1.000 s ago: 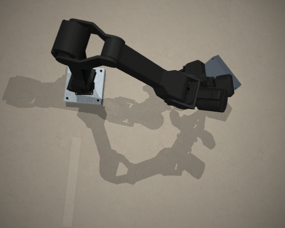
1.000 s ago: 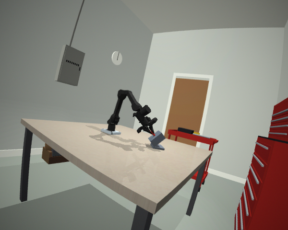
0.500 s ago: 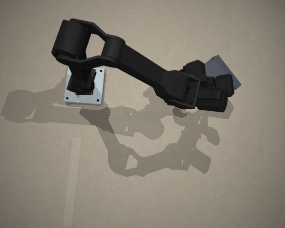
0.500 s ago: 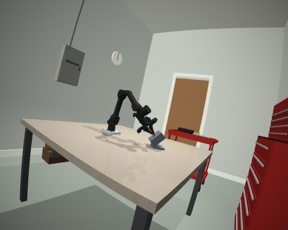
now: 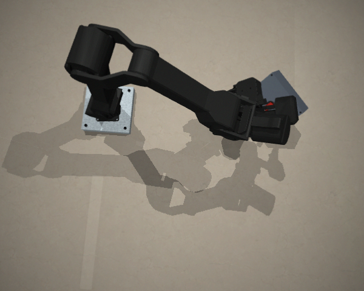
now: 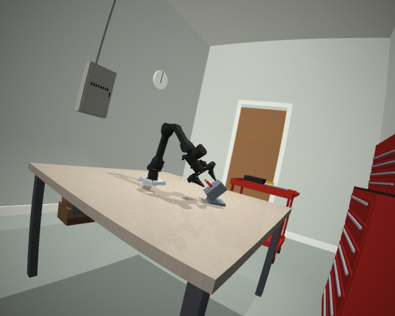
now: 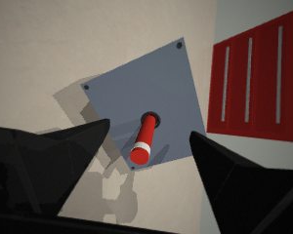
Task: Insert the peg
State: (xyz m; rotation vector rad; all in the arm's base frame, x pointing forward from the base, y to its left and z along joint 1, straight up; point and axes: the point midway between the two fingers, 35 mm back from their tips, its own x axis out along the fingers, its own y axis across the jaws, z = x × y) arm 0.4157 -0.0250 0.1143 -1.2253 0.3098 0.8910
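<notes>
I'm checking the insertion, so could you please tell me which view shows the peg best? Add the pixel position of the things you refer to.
The wrist view: the red peg (image 5: 269,104) (image 6: 209,183) (image 7: 146,134) appears there from banded top to hole. The exterior view shows it small, leaning; the top view only a red sliver.
</notes>
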